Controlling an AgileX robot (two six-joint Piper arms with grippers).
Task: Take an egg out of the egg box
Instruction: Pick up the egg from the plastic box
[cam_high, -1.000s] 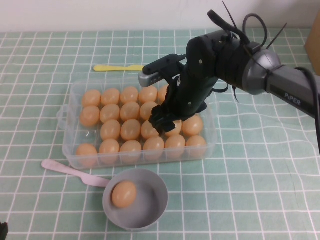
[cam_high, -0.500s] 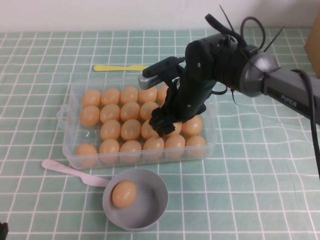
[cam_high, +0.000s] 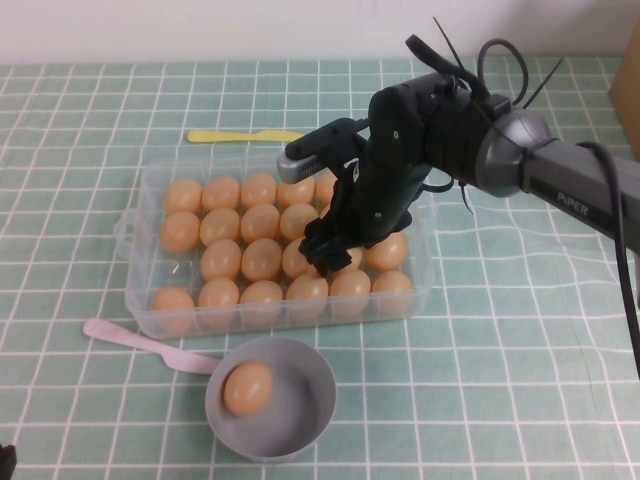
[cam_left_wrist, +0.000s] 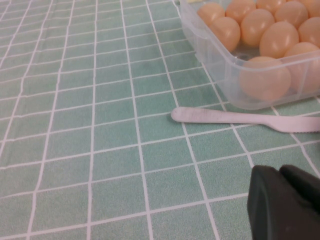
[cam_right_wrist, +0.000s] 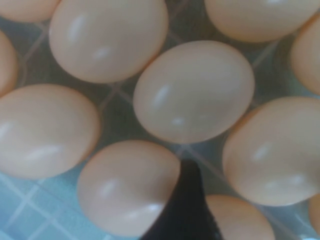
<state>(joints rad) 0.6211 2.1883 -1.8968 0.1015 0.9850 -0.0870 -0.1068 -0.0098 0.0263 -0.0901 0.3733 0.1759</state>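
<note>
Surface: green checked cloth; egg box (cam_high: 135, 215) in the middle, grey bowl (cam_high: 315, 400) near it.
Right gripper (cam_high: 325, 255): low among the eggs inside the box; jaws state I cannot tell.
Left gripper (cam_left_wrist: 285, 202): parked over the cloth, beside pink knife (cam_left_wrist: 240, 118); jaws unclear.
Egg (cam_right_wrist: 194, 91): in its well; light, smooth, fragile, best held gently at its sides.
Hidden: fingertips, wells under the arm.

You see the left end effector (cam_left_wrist: 287, 202) as a dark shape hovering low over the green-tiled tabletop (cam_left_wrist: 100, 125). Just ahead of it lies a pink plastic knife (cam_left_wrist: 240, 118), and beyond that the egg box (cam_left_wrist: 220, 60), eggs (cam_left_wrist: 264, 77) inside.
</note>
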